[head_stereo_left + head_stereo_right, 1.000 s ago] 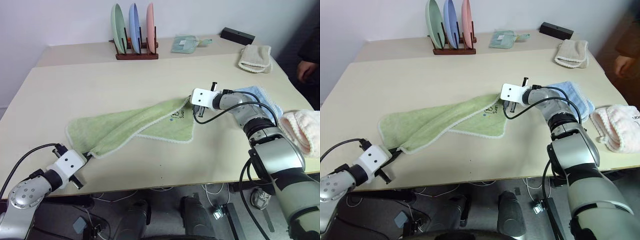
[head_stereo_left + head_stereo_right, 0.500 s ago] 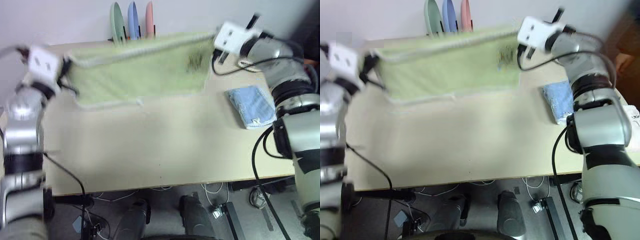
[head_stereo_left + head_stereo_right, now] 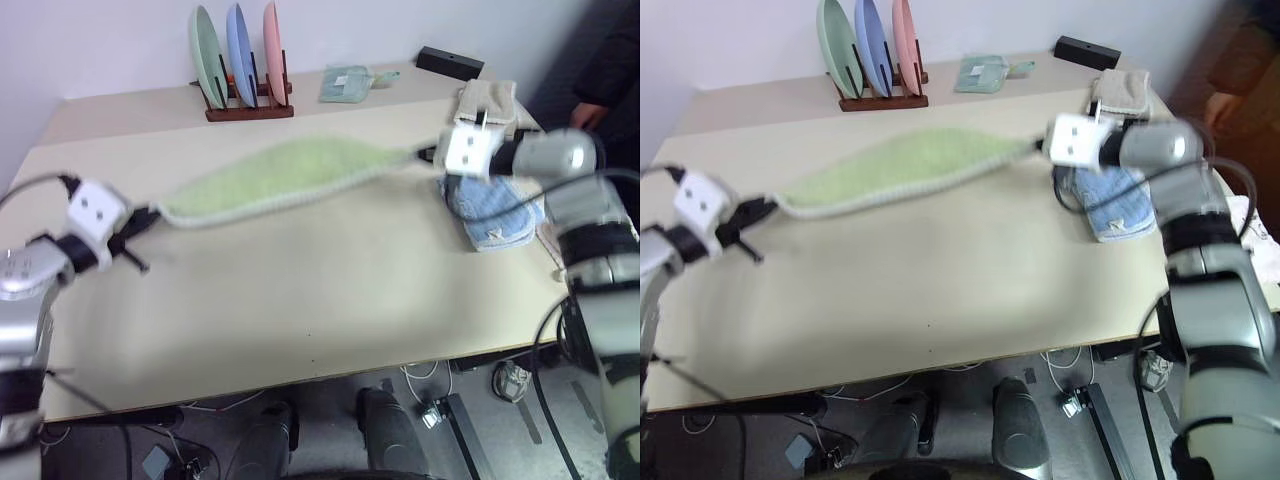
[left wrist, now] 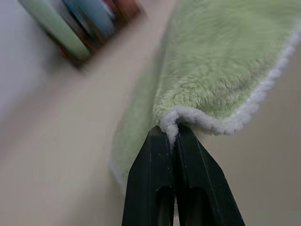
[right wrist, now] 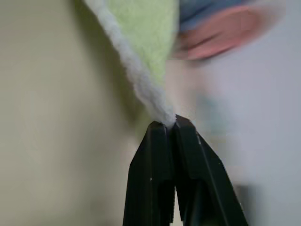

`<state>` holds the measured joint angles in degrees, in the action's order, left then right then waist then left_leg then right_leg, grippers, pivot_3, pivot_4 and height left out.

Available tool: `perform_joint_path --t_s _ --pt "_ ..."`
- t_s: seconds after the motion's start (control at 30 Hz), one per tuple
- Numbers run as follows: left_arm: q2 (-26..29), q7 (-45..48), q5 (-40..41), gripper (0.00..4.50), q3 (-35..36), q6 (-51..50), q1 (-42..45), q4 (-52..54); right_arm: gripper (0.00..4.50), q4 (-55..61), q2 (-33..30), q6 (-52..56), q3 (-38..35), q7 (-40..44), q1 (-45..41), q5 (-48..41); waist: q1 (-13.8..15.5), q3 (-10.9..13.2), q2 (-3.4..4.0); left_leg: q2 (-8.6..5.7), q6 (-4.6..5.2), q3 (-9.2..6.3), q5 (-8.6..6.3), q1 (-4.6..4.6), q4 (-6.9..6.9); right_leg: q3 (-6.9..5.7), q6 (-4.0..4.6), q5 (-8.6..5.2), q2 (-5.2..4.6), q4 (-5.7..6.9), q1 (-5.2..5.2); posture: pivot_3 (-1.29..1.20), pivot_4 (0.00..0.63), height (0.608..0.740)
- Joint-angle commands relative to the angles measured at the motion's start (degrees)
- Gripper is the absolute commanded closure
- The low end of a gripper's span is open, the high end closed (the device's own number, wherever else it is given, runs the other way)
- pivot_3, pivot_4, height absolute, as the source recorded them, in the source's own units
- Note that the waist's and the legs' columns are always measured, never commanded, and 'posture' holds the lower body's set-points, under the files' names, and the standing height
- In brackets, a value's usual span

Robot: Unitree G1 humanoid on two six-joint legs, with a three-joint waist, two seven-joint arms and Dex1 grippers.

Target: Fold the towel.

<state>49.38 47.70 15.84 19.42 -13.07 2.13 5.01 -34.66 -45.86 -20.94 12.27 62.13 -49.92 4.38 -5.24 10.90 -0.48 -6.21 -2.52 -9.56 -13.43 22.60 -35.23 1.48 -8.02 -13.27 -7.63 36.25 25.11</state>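
A pale beige table [image 3: 300, 290] stands against a plain white wall, and above its middle the light green terry towel with white stitched edging [image 3: 285, 175] hangs stretched in a long, shallow band between the two arms, clear of the tabletop. The left gripper [image 4: 173, 136] has its two black fingers pressed together on the white edging at one end of the towel, over the table's left edge. The right gripper [image 5: 170, 126] is likewise clamped on the edging at the opposite end, near the table's right side. Beneath the right gripper, by the right edge, lies a folded light blue towel [image 3: 497, 212]; behind it, towards the far right corner, sits a folded beige towel [image 3: 490, 100]. Along the far edge a dark wooden rack [image 3: 248, 106] holds three upright plates, green, blue and pink. Near it lie a small pale green cloth [image 3: 347, 83] and a flat black box [image 3: 450, 62]. A person's hand [image 3: 588, 116] shows beyond the right edge.
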Motion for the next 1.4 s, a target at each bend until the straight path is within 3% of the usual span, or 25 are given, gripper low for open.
perform_joint_path --t_s 0.03,0.27,0.4,0.63,0.97,1.1,1.27,1.4 --pt "1.7 2.9 3.4 4.5 5.0 -5.0 -8.5 10.5 4.47 17.9 -5.4 11.9 -4.1 7.1 7.1 -7.9 1.1 0.1 0.09 -0.01 0.07 0.02 -0.04 -0.01 -0.04 0.05 0.02 0.01 -0.01 0.02 0.01 0.0 0.15 0.738" --pt "1.7 7.4 12.0 4.5 12.3 -17.8 -23.1 24.0 4.47 40.8 -17.0 32.2 -10.3 16.5 25.9 -20.1 3.4 0.0 0.03 0.15 0.1 0.16 -0.08 -0.32 -0.36 -0.07 0.27 0.02 0.07 -0.11 -0.58 0.0 0.15 0.738" --pt "2.5 8.5 13.5 4.5 13.8 -20.8 -25.8 26.0 4.47 43.3 -19.1 34.1 -12.0 17.7 28.7 -21.6 4.3 0.0 0.03 0.14 0.28 0.26 -0.2 -0.26 -0.7 -0.07 0.35 -0.03 0.04 -0.13 -0.64 0.0 0.15 0.738" --pt "0.9 3.1 8.9 4.5 8.1 -16.2 -14.3 16.4 4.47 25.5 -7.4 24.9 -3.8 9.1 11.9 -9.3 4.4 0.0 0.01 0.17 0.26 0.35 -0.2 -0.25 -0.86 -0.08 0.42 0.07 0.06 -0.13 -0.67 0.0 0.15 0.738" --pt "0.0 1.3 1.9 4.5 -1.9 -8.3 2.5 -5.1 4.47 -10.3 6.7 7.9 3.8 2.1 -7.5 3.2 4.1 0.0 -0.02 0.1 0.24 0.33 -0.23 -0.19 -0.77 -0.08 0.17 0.22 0.07 -0.16 -0.55 0.0 0.15 0.738" --pt "-0.4 1.8 1.5 4.5 -3.2 -7.5 4.5 -8.8 4.47 -18.4 8.8 3.4 4.4 -0.2 -10.9 5.9 4.0 0.0 -0.02 0.1 0.23 0.3 -0.23 -0.19 -0.74 -0.07 0.13 0.25 0.07 -0.14 -0.51 0.0 0.15 0.738" --pt "0.4 5.1 3.9 4.5 -2.0 -7.9 2.3 -5.0 4.47 -20.3 8.2 0.5 3.1 0.4 -12.0 6.0 3.6 0.0 -0.01 0.1 0.22 0.29 -0.24 -0.19 -0.73 -0.07 0.13 0.26 0.09 -0.11 -0.5 0.0 0.15 0.738" --pt "-0.8 -0.1 4.6 4.5 1.7 -6.5 8.0 -4.7 4.47 -21.7 6.2 -1.6 1.0 -5.0 -15.1 6.8 3.3 0.0 0.0 0.1 0.2 0.22 -0.22 -0.19 -0.76 -0.08 0.13 0.26 0.09 -0.07 -0.5 0.0 0.15 0.738"
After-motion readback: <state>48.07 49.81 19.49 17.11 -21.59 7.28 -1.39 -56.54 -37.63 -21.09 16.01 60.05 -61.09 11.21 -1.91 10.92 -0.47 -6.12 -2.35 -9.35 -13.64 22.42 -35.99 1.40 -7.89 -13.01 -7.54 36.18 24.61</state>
